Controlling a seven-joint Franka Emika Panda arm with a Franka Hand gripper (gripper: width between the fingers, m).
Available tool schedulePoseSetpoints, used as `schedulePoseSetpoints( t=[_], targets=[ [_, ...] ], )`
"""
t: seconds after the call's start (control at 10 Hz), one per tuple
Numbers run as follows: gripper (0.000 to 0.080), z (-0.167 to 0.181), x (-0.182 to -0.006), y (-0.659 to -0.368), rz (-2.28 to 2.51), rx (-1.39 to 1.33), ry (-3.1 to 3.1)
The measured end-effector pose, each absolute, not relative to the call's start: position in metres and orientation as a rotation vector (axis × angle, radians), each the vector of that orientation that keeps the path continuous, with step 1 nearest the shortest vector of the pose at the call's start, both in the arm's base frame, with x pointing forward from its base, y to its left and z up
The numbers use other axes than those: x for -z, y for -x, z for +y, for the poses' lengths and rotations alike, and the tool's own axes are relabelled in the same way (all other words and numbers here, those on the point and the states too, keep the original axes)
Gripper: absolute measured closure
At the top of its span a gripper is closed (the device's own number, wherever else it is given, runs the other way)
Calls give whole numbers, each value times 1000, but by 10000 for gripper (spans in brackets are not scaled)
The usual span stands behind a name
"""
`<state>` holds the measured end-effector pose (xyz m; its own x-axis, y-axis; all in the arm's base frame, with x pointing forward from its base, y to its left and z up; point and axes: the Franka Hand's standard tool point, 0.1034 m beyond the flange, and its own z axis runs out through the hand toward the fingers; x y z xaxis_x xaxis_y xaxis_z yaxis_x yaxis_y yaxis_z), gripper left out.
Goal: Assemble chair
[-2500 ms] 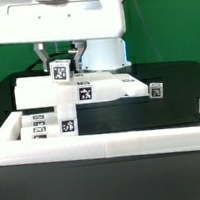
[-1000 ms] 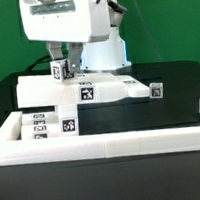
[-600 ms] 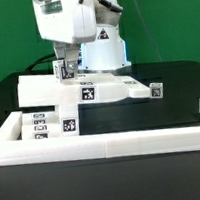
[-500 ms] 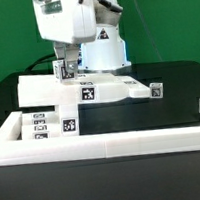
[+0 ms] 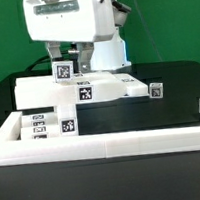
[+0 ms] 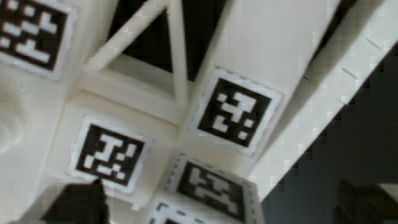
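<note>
The two-finger gripper is open and holds nothing. Hangs just above white blocky tagged plastic chair parts (image 5: 92,89), clustered toward the black table's (image 5: 172,85) rear edge, inside the low white border wall (image 5: 113,144).

In view in the gap between the jaws of the gripper (image 5: 69,61) was a tagged chair part (image 5: 61,71); nearby tags (image 6: 235,107) were blurred and cropped.

The chair (image 5: 37,92) is smooth white plastic; the table (image 5: 182,84) matt black
</note>
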<state>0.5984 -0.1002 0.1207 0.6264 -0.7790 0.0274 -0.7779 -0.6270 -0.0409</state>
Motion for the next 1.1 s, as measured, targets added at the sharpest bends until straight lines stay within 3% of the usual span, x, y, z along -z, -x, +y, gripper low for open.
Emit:
schedulePoseSetpoints(
  t=[1.1],
  targets=[
    [151, -112, -121, -598, 69, 92, 3142]
  ],
)
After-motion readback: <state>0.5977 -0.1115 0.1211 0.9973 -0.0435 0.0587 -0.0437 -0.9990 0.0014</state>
